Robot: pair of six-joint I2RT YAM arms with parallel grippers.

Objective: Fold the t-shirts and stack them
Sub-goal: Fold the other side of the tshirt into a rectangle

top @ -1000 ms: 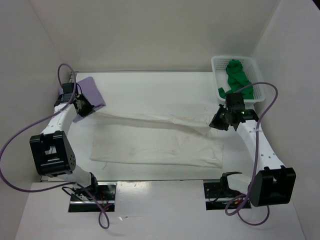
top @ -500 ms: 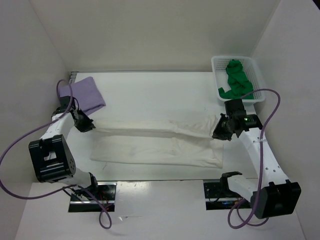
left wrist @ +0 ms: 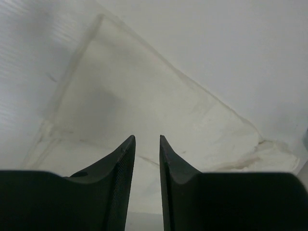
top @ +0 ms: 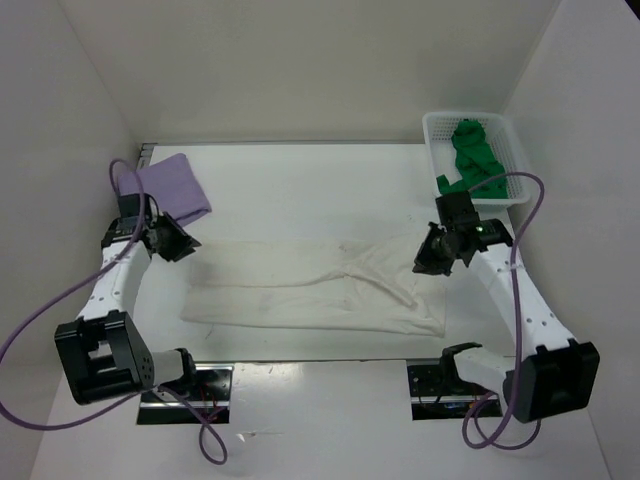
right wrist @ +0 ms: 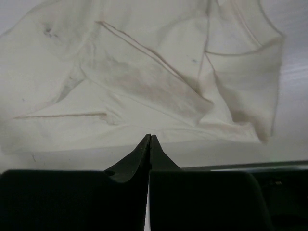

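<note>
Tools first. Left tool (top: 175,240): jaws parted by a narrow gap, nothing between them. The ribbed fingers (left wrist: 120,163) are bare and point out over pale cloth. It sits just beside the far left corner of the cream t-shirt (top: 310,295); contact with the cloth cannot be told.

Right tool (top: 428,258): clenched, fingertips pressed together in the right wrist view, no cloth seen pinched between them. It sits over the far right corner of the same shirt. Whether the tips touch the fabric cannot be told.

Cream t-shirt: lies flat across the middle of the tabletop (top: 300,180), between the two arms, as a long band running left to right. Left half is smooth; right half is creased, with diagonal folds and a bunched edge near the right tool. Faint brownish marks show along some creases.

Lavender t-shirt (top: 175,185): folded, at the far left of the tabletop, behind the left tool, apart from the cream one.

Green t-shirt (top: 472,155): crumpled inside the white mesh basket (top: 435,130) at the far right corner.
</note>
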